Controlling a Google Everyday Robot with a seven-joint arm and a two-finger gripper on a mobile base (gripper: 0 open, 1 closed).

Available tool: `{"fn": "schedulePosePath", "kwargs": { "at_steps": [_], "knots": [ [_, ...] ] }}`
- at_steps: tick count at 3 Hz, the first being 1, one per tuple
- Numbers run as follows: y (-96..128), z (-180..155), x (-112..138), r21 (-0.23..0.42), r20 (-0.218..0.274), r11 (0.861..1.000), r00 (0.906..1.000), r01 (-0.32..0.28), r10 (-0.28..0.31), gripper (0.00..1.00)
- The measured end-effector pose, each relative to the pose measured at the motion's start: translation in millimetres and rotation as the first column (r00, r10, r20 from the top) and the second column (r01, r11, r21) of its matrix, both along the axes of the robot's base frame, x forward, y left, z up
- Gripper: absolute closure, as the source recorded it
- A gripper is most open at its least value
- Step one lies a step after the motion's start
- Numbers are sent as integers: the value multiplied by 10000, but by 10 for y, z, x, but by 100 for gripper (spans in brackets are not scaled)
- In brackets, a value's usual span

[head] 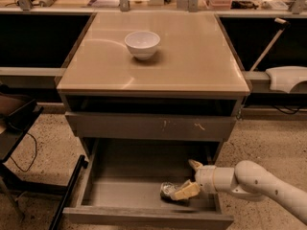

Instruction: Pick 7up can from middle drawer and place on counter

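"Where is the 7up can (167, 189)?"

"On its side on the grey floor of the pulled-out middle drawer (124, 191), right of centre, near the front panel."

"And the gripper (184, 178)?"

"Inside the drawer, reaching in from the right. Its fingers stand spread apart; the nearer one (186, 190) overlaps the can's right end, the other (194, 165) sits well clear behind it."

"The counter (192, 56)?"

"It carries only a white bowl (142, 43), above the closed, scratched drawer front (144, 126)."
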State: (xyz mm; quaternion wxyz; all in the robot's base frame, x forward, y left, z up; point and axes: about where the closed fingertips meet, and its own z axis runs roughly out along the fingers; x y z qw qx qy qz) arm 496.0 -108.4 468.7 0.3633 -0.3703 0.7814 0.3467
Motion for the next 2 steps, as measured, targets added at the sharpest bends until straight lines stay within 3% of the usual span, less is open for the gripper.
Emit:
{"fn": "schedulePosePath", "kwargs": {
  "at_steps": [1, 2],
  "knots": [
    [130, -174, -63, -1524, 416, 9882, 9989, -141, 206, 0],
    [116, -223, 26, -1792, 748, 9833, 9970, 324, -192, 0]
  ]
}}
